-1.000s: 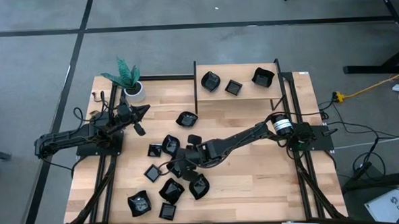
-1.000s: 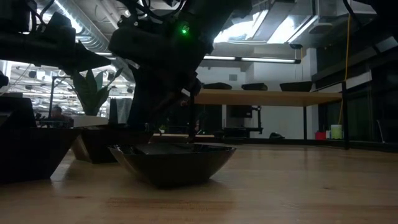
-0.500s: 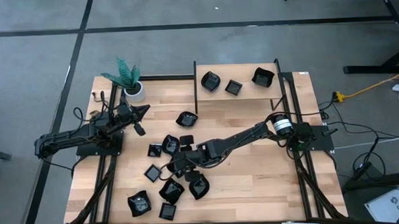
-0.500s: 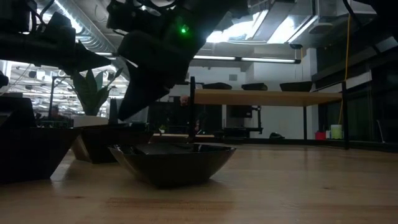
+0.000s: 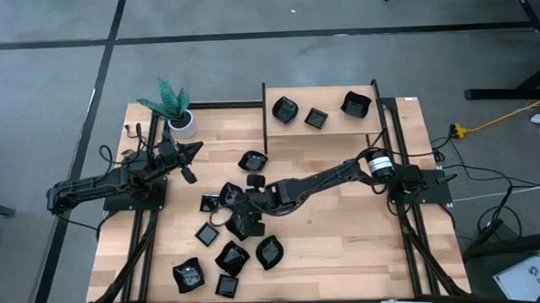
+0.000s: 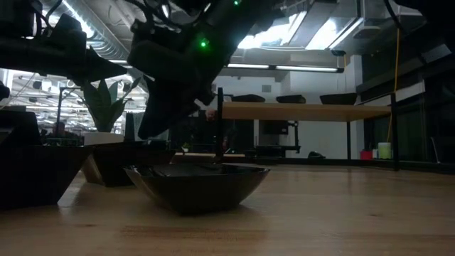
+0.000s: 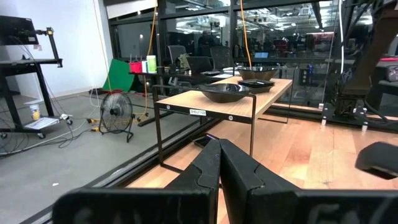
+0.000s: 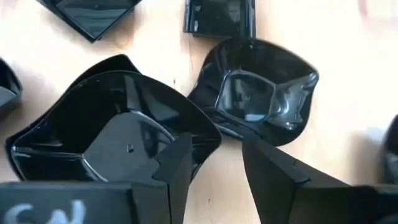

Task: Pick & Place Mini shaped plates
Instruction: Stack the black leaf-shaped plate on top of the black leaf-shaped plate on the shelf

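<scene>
I work in what looks like a robotics lab or test workshop. My wooden table (image 5: 346,230) stands on a bare grey concrete floor (image 5: 247,52) with cables trailing beside it. Beyond the table's small raised shelf (image 7: 224,102) I see glass partitions, office chairs (image 7: 199,62), a floor fan (image 7: 117,112) and a green sheet. Above the table run exposed ducts and strip lights (image 6: 284,67), though that view is dim.

Even, soft light covers the table (image 5: 346,230) from above, shadows faint. At table height, arms and a dish (image 6: 199,185) turn to silhouette against bright ceiling lights (image 6: 313,32). Pale glare streaks the glossy black plates (image 8: 255,99); nearby fingers (image 8: 273,180) blur.
</scene>
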Robot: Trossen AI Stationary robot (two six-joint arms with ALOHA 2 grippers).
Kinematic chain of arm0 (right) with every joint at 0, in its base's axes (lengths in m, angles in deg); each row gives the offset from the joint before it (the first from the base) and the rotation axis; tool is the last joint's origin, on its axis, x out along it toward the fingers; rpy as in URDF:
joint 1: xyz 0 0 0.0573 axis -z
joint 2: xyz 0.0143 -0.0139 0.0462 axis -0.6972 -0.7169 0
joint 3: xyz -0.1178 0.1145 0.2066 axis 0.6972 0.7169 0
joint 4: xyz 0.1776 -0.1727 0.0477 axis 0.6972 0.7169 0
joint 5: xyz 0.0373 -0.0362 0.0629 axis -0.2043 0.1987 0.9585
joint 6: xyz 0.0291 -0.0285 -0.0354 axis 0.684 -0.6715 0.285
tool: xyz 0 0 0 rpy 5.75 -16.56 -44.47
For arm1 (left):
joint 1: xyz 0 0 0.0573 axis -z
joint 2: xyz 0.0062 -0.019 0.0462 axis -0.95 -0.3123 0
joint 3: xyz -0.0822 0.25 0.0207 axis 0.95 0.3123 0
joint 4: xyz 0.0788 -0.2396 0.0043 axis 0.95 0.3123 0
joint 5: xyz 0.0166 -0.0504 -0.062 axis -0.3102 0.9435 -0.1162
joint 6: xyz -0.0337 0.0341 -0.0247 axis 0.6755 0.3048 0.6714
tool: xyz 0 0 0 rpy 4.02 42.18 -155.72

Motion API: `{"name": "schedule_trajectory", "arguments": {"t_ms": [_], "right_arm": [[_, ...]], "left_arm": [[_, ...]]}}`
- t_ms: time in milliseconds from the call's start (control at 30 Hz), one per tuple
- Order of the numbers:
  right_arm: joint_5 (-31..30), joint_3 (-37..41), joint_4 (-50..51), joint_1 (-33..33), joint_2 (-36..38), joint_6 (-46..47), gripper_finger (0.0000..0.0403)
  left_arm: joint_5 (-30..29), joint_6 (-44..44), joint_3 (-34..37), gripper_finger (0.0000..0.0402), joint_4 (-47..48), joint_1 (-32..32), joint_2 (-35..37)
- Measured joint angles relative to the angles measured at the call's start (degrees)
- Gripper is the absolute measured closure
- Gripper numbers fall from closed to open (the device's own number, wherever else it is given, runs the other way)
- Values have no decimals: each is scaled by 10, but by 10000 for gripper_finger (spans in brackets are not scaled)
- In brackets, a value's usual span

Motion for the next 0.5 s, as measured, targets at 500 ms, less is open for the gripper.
{"name": "schedule_trajectory", "arguments": {"t_ms": [500], "right_arm": [[50, 0, 16, 9, 0, 76, 260]], "left_arm": [[0, 0, 0, 398, 0, 0, 0]]}}
